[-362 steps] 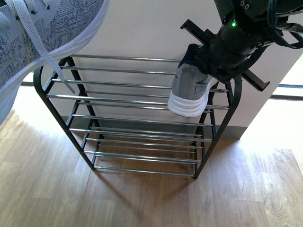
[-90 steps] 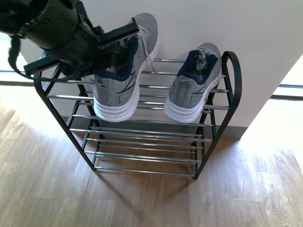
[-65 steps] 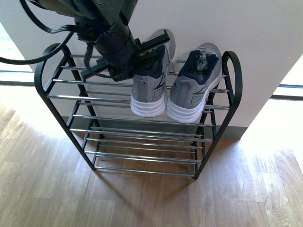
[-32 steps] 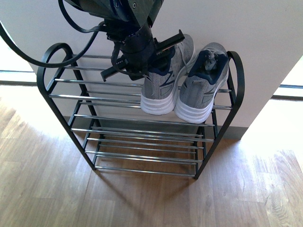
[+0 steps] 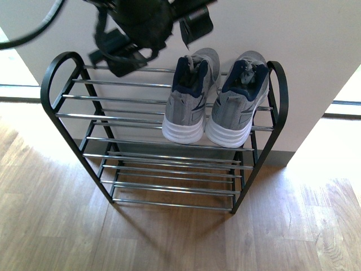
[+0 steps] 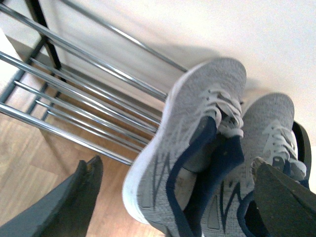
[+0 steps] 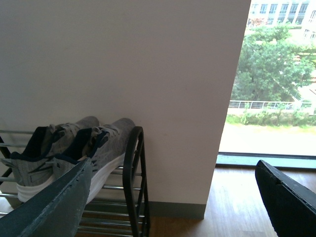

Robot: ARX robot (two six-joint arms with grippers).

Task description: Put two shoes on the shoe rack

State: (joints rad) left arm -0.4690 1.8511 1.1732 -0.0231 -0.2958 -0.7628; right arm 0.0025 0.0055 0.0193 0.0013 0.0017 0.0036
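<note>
We think the job is almost done, because both shoes point(image 6: 197, 108) sit on the top shelf of the rack point(image 5: 58, 72). They are at the right side of the front picture, side by side and so close that they may touch; we cannot tell for sure. The middle shoe point(image 5: 188, 99) and the end shoe point(image 5: 240, 104) point their toes at the wall point(image 5: 316, 51). Their white heels stick out a bit over the front rod. The left tool point(image 5: 153, 35) is in the upper middle of that picture, just above and a little left of the middle shoe, not touching it. Its two fingers are spread wide and hold nothing. The right tool point(image 7: 174, 165) is wide open too and empty. In its picture the shoes are at the lower left, well apart from it. The step in hand looks like taking the left arm away. We think the next move should go up and away from the rack, slowly, so no finger bumps a heel and tips a shoe onto the floor point(image 5: 56, 226).
</note>
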